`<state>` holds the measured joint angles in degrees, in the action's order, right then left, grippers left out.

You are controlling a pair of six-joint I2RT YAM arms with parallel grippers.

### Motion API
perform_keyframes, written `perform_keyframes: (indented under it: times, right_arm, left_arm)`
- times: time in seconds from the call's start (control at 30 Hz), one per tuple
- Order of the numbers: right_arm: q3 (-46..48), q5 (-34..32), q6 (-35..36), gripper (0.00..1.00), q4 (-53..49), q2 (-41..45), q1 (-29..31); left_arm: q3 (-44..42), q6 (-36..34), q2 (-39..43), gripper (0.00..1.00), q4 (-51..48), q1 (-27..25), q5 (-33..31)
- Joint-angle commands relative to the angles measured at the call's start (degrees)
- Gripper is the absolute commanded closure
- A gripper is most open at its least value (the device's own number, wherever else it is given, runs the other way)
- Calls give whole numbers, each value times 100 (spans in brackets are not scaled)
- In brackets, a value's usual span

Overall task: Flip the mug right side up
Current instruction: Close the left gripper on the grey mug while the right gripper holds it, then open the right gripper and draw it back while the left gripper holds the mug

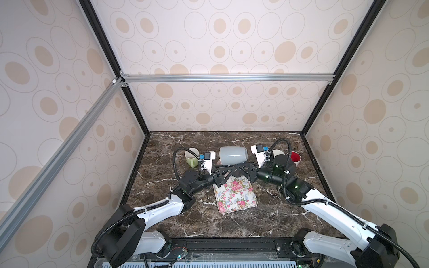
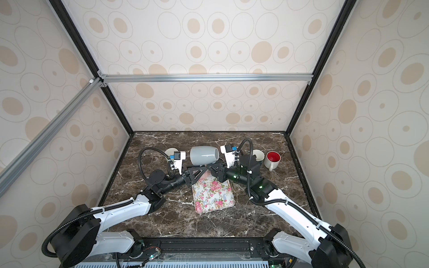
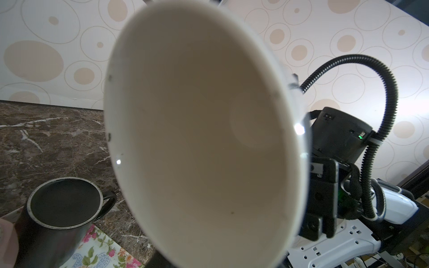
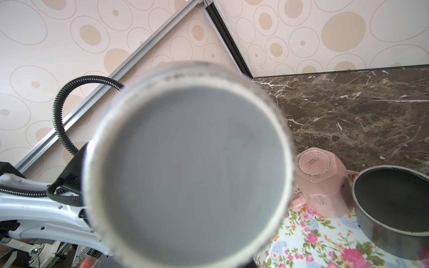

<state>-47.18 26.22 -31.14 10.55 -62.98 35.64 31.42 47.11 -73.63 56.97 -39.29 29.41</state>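
- Counting the mugs gives six: a gray mug (image 1: 232, 155), a green mug (image 1: 190, 157), a plain white mug (image 2: 258, 155), a white mug with a red inside (image 2: 272, 160), a black mug (image 3: 62, 208) and a pink mug (image 4: 318, 183).
- One floral tray (image 1: 234, 197) lies on the bench (image 1: 255, 220), and two arms reach in.
- All six mugs look like glossy ceramic. The bench is dark brown marble pattern with white veins. The tray is a rounded rectangle printed with pink roses.
- On the tray, the pink mug is faceted and stands upside down, its foot ring showing. The black mug stands upright beside it, with a pale rim.
- The gray mug is barrel-shaped and lies on its side, raised off the bench near the tray's far end.
- Its cream inside faces the left wrist camera, and its flat gray base with a rough pale ring faces the right one.
- The right gripper (image 1: 243, 169) is narrow beneath the gray mug, gripping it with its tips hidden.
- The left gripper (image 1: 226, 171) sits under the mug too, partly open.
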Motion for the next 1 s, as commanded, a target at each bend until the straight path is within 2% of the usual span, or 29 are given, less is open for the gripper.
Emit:
perform_keyframes:
  times: [0.0, 0.17, 0.3, 0.4, 0.57, 0.73, 0.87, 0.97]
  right_arm:
    - [51, 268, -12, 100, 288, -148, 23]
    - [77, 278, 46, 100, 258, -163, 21]
    - [136, 270, 96, 100, 237, -204, 20]
    - [192, 270, 103, 100, 251, -206, 8]
    - [227, 244, 147, 100, 197, -241, -13]
    - [261, 211, 182, 100, 89, -234, -84]
    - [313, 314, 132, 82, 72, -96, -249]
    - [410, 347, 72, 64, 146, -19, -337]
  left_arm:
    - [153, -89, 160, 63, 921, -69, 279]
    - [189, -113, 141, 68, 1070, -66, 383]
    - [217, -57, 82, 93, 1234, -64, 496]
    - [223, -38, 63, 88, 1307, -65, 529]
    - [224, -7, 50, 100, 1457, -64, 617]
    - [203, 36, 53, 100, 1368, -70, 514]
    - [221, -234, 129, 100, 524, -70, 49]
    - [206, -423, 147, 100, -70, -67, -469]
